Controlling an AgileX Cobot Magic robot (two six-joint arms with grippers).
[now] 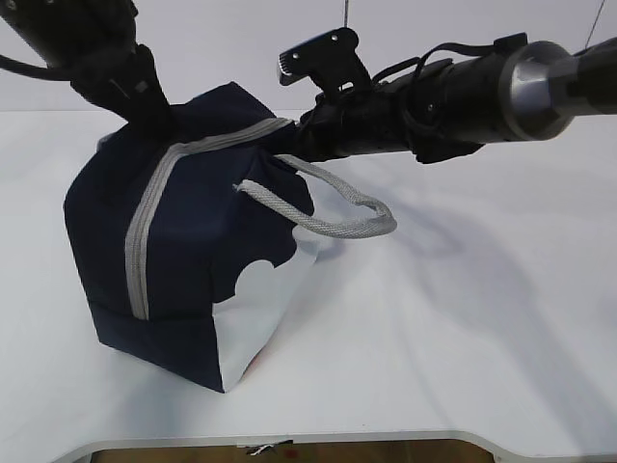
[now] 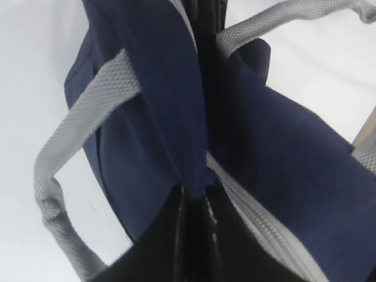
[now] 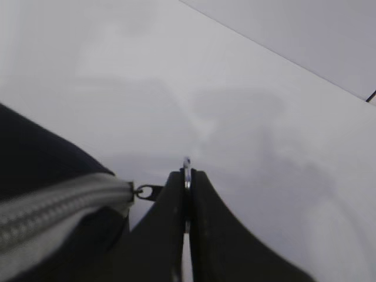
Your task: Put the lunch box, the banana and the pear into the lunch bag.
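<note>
Exterior view, bench: the white bench (image 1: 463,328) shows its front edge along the bottom of the picture, with wide bare surface to the right of the bag and a narrower strip to its left.
Exterior view, bag: one large boxy navy-blue fabric lunch bag (image 1: 198,241) stands left of centre, well back from the front edge; its grey zipper (image 1: 145,227) runs closed from the lower front up over the top, and a white lower side panel (image 1: 265,313) faces right.
Exterior view, handles: one grey strap handle (image 1: 337,214) loops out to the right above the bench.
Exterior view, arms: two black arms, the left one coming down on the bag's top rear corner, the right one reaching in from the right to the top end of the zipper.
Left wrist view, fingers: the left gripper (image 2: 197,202) has its fingers narrowly together, pinching a fold of the bag's navy fabric.
Left wrist view, straps: two grey straps show, one at each side of the fold.
Right wrist view, fingers: the right gripper (image 3: 187,194) has its fingers pressed together on the thin metal ring pull (image 3: 187,167) at the zipper's end, beyond the bag's edge over bare bench.
Contents: the bag is zipped, so its inside cannot be seen.
</note>
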